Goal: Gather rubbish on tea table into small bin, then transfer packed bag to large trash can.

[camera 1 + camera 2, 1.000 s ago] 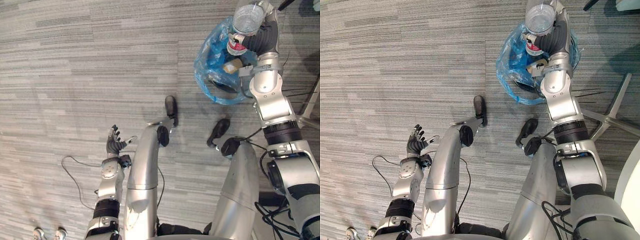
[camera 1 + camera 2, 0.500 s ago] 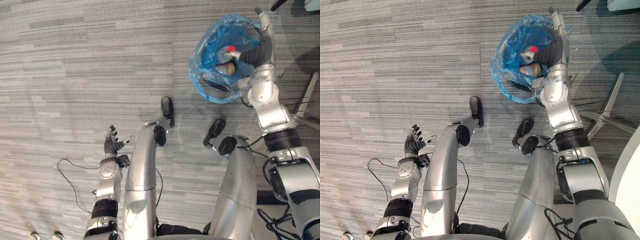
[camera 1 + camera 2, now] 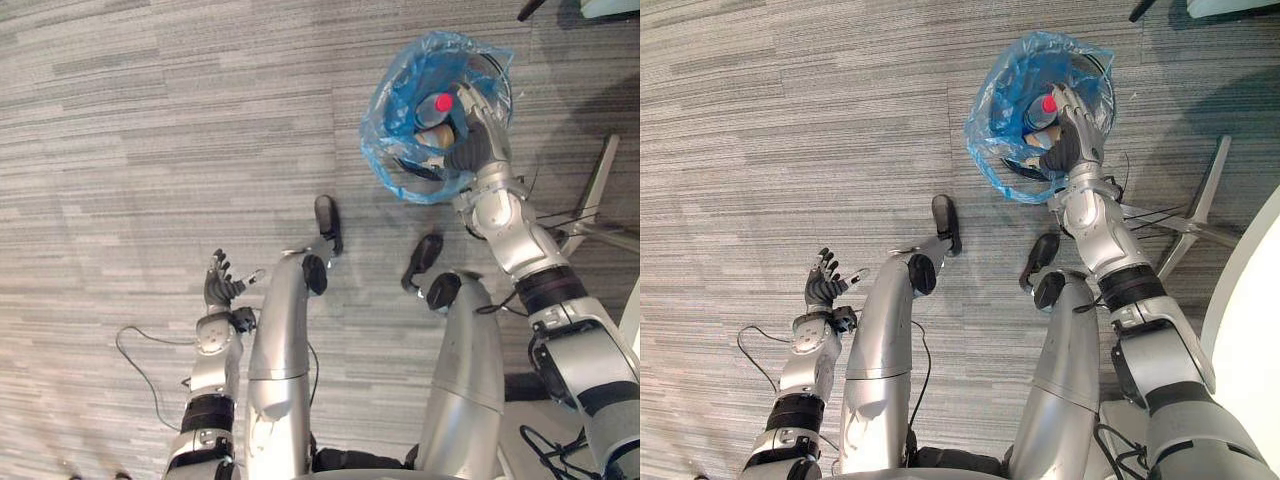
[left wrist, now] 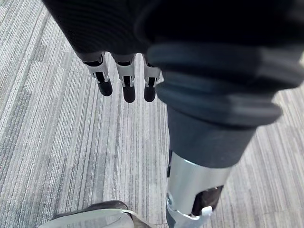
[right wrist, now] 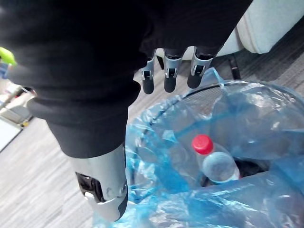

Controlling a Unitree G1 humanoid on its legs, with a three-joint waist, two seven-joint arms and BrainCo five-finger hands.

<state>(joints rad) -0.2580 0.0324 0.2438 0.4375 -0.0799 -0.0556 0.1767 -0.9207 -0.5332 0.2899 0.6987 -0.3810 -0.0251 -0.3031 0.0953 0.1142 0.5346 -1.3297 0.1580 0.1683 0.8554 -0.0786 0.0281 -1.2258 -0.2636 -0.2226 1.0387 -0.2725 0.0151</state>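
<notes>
Bottle (image 5: 216, 161) is being seen cap-up in the small bin (image 3: 383, 150), just under the right hand (image 3: 468, 145). That hand's fingers are being held straight and empty, the left hand (image 3: 216, 290) spread, well apart.

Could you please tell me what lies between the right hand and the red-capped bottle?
In the right wrist view, a crumpled fold of the blue bag lies between the open right hand and the bottle, otherwise just air.
</notes>
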